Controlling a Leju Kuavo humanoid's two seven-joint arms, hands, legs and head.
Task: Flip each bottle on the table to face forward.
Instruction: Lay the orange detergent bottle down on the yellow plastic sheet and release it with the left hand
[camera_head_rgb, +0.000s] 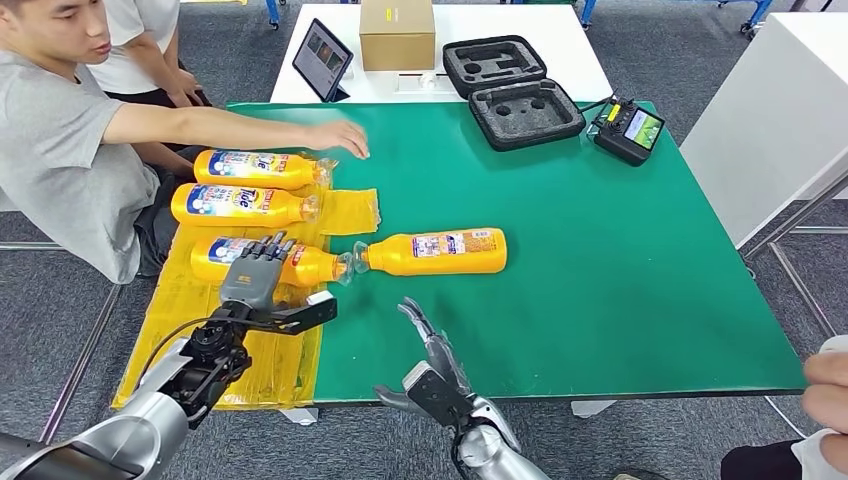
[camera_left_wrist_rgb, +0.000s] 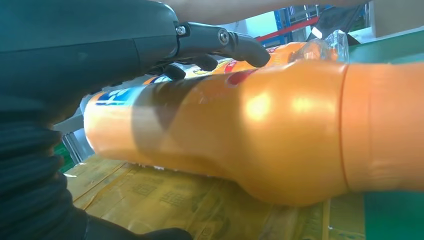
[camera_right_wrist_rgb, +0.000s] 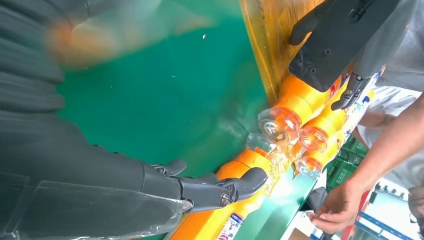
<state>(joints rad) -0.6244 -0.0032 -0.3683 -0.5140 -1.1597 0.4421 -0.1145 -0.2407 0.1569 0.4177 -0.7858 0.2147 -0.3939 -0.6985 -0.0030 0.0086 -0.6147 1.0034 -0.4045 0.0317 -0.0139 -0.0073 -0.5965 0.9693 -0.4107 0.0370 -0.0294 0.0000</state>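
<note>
the left hand (camera_head_rgb: 258, 272) is resting over the nearest bottle (camera_head_rgb: 262, 258) on the yellow sheet (camera_head_rgb: 230, 340), fingers draped, not clearly gripping; it should wrap firmly before rolling. the right hand (camera_head_rgb: 432, 362) is hovering, fingers spread and holding nothing.

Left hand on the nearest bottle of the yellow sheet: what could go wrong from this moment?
1. The left hand rests on top of the nearest bottle, whose cap almost meets the cap of the bottle on the green mat. Rolling it may knock that bottle.
2. A person's hand reaches over the table close to the far bottles; a wide arm motion could strike it.
3. The yellow sheet looks wrinkled and may slide during the turn.
</note>
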